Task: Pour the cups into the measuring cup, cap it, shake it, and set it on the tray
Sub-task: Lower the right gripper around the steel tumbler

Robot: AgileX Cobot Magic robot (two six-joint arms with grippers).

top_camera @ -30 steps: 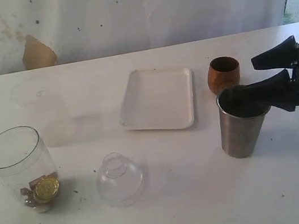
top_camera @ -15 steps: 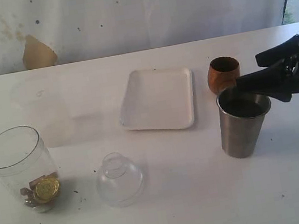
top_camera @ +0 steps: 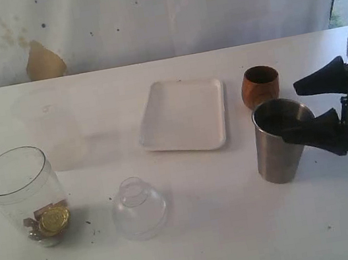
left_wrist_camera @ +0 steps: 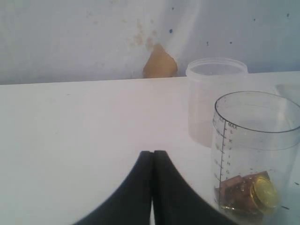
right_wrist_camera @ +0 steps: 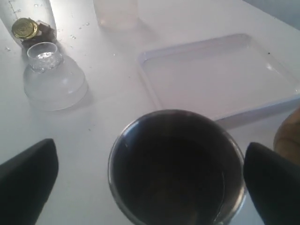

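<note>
Tabletop (top_camera: 230,227): one white surface carrying everything, with the pieces well apart so each can be reached on its own.
Tray (top_camera: 184,116): one, white, flat and bare at the middle back. I'd say it is kept free as the landing spot for the end of the job.
Measuring cup (top_camera: 23,192): one clear graduated cylinder, upright and uncapped at the near left. Its mouth is open to take what gets poured.
Frosted tub (top_camera: 50,127): one faint translucent container just behind the measuring cup, seemingly no part of this.
Right claw (top_camera: 293,110): fingers spread as wide as they go, one on either side of the tumbler and neither touching it, lined up, I'd judge, to close on it.
Steel tumbler (top_camera: 282,145): one of two cups, upright at the near right between those fingers. Its inside is too dark to tell what it holds.
Dome lid (top_camera: 139,208): one, clear, near the front between measuring cup and tumbler, waiting for the capping.
Wooden cup (top_camera: 260,85): the second cup, small and brown, just behind the tumbler and beside the tray.
Left claw (left_wrist_camera: 152,157): fingers pressed together, holding nothing, raised above the table off to the left of the measuring cup.
Gold coin (top_camera: 55,219): one I can count, lying among brownish bits at the measuring cup's bottom.
</note>
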